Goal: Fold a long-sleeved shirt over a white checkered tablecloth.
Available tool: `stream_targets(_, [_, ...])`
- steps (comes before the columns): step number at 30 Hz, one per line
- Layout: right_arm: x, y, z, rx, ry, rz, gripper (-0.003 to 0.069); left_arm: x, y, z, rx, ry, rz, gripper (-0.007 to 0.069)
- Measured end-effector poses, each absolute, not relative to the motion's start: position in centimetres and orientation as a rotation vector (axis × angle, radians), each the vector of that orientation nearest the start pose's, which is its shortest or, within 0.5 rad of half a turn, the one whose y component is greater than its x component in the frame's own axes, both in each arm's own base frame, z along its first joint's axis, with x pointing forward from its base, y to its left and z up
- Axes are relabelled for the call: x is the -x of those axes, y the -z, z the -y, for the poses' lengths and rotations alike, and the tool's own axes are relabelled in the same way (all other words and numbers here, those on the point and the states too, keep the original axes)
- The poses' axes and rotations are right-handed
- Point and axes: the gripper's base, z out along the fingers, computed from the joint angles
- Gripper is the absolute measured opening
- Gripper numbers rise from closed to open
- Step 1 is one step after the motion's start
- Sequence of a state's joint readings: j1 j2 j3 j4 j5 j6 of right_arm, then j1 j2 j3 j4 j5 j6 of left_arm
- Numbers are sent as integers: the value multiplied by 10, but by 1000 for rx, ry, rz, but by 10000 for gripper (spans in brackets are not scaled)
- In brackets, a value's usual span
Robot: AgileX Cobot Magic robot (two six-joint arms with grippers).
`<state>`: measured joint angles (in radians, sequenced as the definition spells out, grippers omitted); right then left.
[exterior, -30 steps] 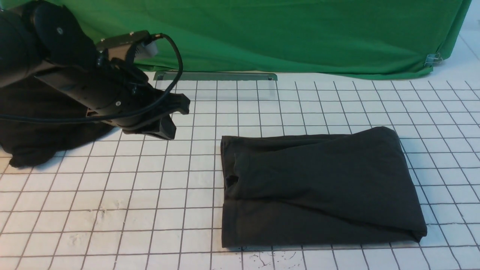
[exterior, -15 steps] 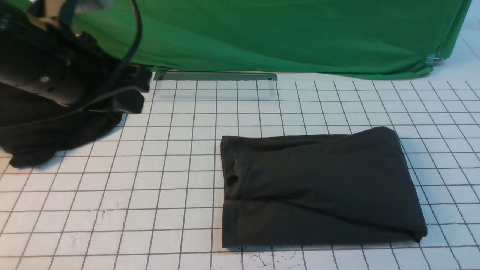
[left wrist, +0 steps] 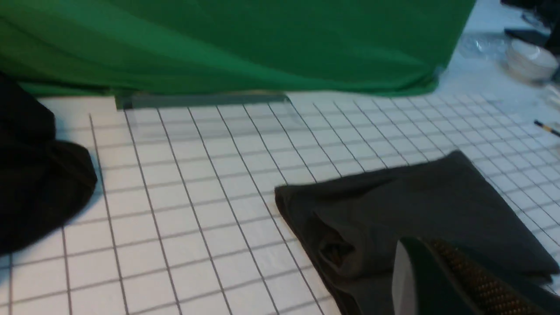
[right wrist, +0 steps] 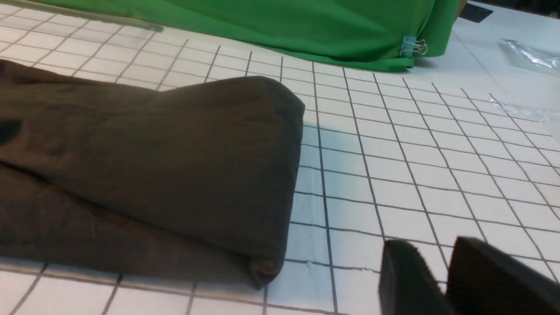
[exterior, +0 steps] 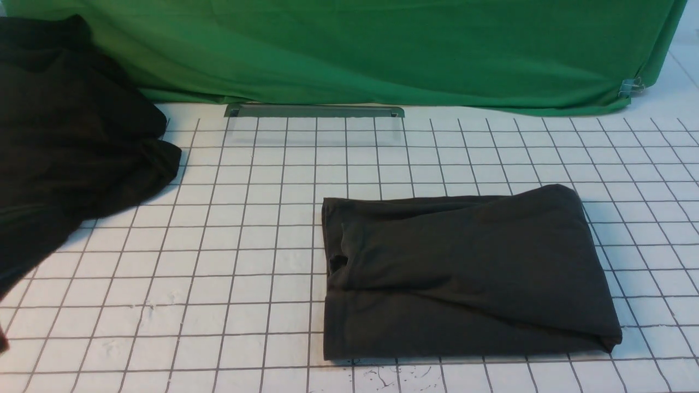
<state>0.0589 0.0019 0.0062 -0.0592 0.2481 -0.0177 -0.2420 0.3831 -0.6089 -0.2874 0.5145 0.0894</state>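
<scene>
The left arm has gone from the front view's upper left. The long-sleeved shirt [exterior: 464, 273] lies folded, lower right, on the white checkered tablecloth [exterior: 246, 273]. Left gripper [left wrist: 442, 280] is closed and empty; right gripper [right wrist: 442, 280] opens slightly (job looks done).

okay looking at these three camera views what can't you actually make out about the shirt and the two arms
- Long-sleeved shirt: sleeves, collar and chest print are hidden inside the folds in every view.
- Left gripper: cut off by the left wrist view's edge; hard to tell from the black cloth at the front view's left edge.
- Right gripper: only the tips show, at the right wrist view's edge, so how wide the jaws stand is unclear.
- Black cloth: cut off by the front view's left edge.
</scene>
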Motion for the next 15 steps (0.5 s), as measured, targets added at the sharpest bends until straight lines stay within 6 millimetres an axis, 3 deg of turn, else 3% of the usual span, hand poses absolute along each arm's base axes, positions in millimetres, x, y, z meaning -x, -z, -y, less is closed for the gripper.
stream_targets(5, [-56, -189, -2, 106, 25, -1736, 167, -53, -292, 21, -137, 371, -1604, 25])
stream_targets(8, [-56, -189, -2, 106, 25, -1736, 176, -49, -273, 19, -125, 364, -1571, 25])
stream_targets(15, [-56, -189, -2, 106, 25, -1736, 192, -56, -219, 19, -159, 303, -1697, 25])
